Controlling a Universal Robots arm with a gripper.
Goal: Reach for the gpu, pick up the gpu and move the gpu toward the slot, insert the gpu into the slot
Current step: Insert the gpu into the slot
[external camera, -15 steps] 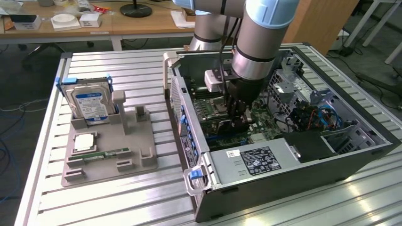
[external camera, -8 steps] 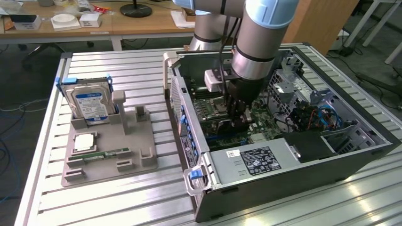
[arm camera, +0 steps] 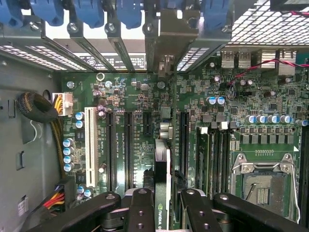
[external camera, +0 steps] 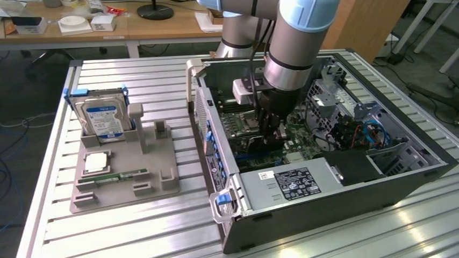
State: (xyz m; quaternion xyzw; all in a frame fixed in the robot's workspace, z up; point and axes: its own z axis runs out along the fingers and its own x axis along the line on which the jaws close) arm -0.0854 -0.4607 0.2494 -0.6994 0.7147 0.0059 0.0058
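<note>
My gripper (arm camera: 165, 199) is shut on the gpu (arm camera: 163, 159), a thin card seen edge-on, standing upright between the black fingers (arm camera: 140, 203). Its metal end bracket (arm camera: 167, 41) reaches the case's rear openings. The card hangs over the green motherboard (arm camera: 140, 101), parallel to several long black connector strips. The nearest slot (arm camera: 184, 145) runs just beside the card. Whether the card's lower edge sits in a slot is hidden. In the exterior view the gripper (external camera: 270, 134) is down inside the open computer case (external camera: 215, 123), close over the board.
The square silver processor socket (arm camera: 260, 181) and memory slots lie beside the card. A white slot (arm camera: 90, 145) and a cable bundle (arm camera: 58, 133) lie on the other side. Outside the case, a grey fixture (external camera: 126, 172) holds a blue-labelled hard drive (external camera: 100, 115). The power supply (external camera: 294, 183) fills the case's near end.
</note>
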